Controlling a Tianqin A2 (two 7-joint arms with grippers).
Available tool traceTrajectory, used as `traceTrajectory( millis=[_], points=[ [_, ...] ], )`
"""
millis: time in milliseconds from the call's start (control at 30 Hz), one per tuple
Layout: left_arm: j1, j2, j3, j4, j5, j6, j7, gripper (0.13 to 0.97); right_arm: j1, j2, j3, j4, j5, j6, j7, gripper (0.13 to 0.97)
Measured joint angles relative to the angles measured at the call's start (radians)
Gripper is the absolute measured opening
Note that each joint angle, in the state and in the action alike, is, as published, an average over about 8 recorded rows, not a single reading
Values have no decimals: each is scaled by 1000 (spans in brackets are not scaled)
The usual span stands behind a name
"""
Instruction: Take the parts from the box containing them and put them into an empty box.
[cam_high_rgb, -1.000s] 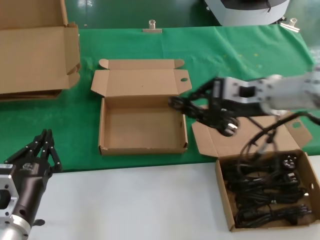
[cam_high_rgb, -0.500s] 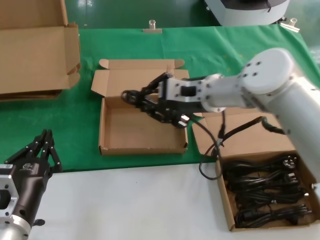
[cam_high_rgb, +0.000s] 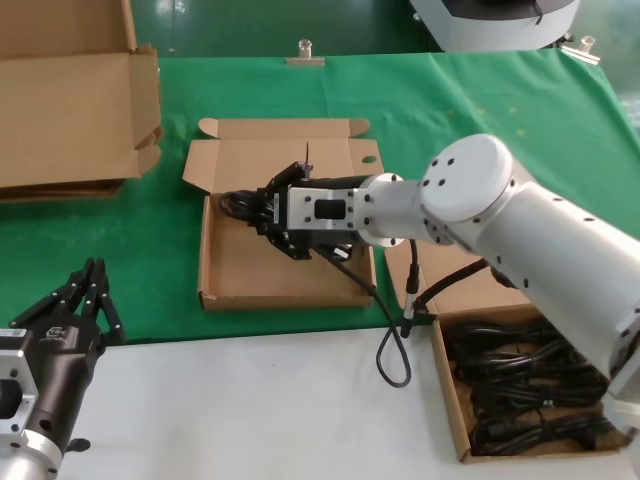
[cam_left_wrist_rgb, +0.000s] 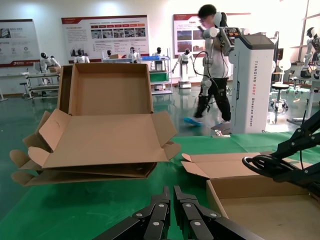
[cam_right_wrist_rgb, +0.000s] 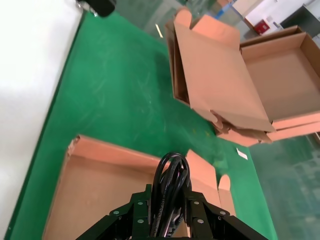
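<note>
Head view shows the surface (cam_high_rgb: 250, 400) as a green cloth at the back meeting a white strip at the front. At ten o'clock on the cloth lies a large cardboard carton (cam_high_rgb: 70, 110) with its flaps spread. Toward twelve o'clock sits the empty box (cam_high_rgb: 285, 245), lid folded back. At four o'clock, on the white strip, the box containing them (cam_high_rgb: 450, 400) is partly covered by the right arm, and several coiled black parts (cam_high_rgb: 530, 395) lie side by side in it.

The right arm reaches across from three o'clock, and the right gripper (cam_high_rgb: 262, 212) hangs over the ten o'clock part of the empty box. Its fingers are clenched on one black cord (cam_high_rgb: 238, 204), whose loop sticks out past the fingertips. The arm's own cable hangs down past the box's right front corner and curls over the white strip. In the right wrist view the same loop (cam_right_wrist_rgb: 170, 192) stands between the fingers above the box floor.

The left gripper (cam_high_rgb: 80, 305) is parked at eight o'clock, its fingers pressed together and grasping nothing.
</note>
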Motion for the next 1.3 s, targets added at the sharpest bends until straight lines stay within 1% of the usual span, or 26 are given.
traceTrajectory(
  millis=[100, 233, 733, 1033, 1167, 1300],
  points=[
    [0, 0, 0, 0, 0, 0, 0, 172, -3, -1, -52, 2, 34, 41, 5, 259],
    [0, 0, 0, 0, 0, 0, 0, 172, -15, -2, -81, 8, 40, 80, 12, 259],
    [0, 0, 0, 0, 0, 0, 0, 172, -64, -2, -95, 33, -2, 145, 39, 263],
    [0, 0, 0, 0, 0, 0, 0, 172, -74, -2, -95, 40, -15, 159, 57, 324],
    [0, 0, 0, 0, 0, 0, 0, 172, -67, -2, -95, 37, 9, 159, 63, 386],
    [0, 0, 0, 0, 0, 0, 0, 172, -52, -2, -95, 29, 57, 157, 66, 448]
  ],
)
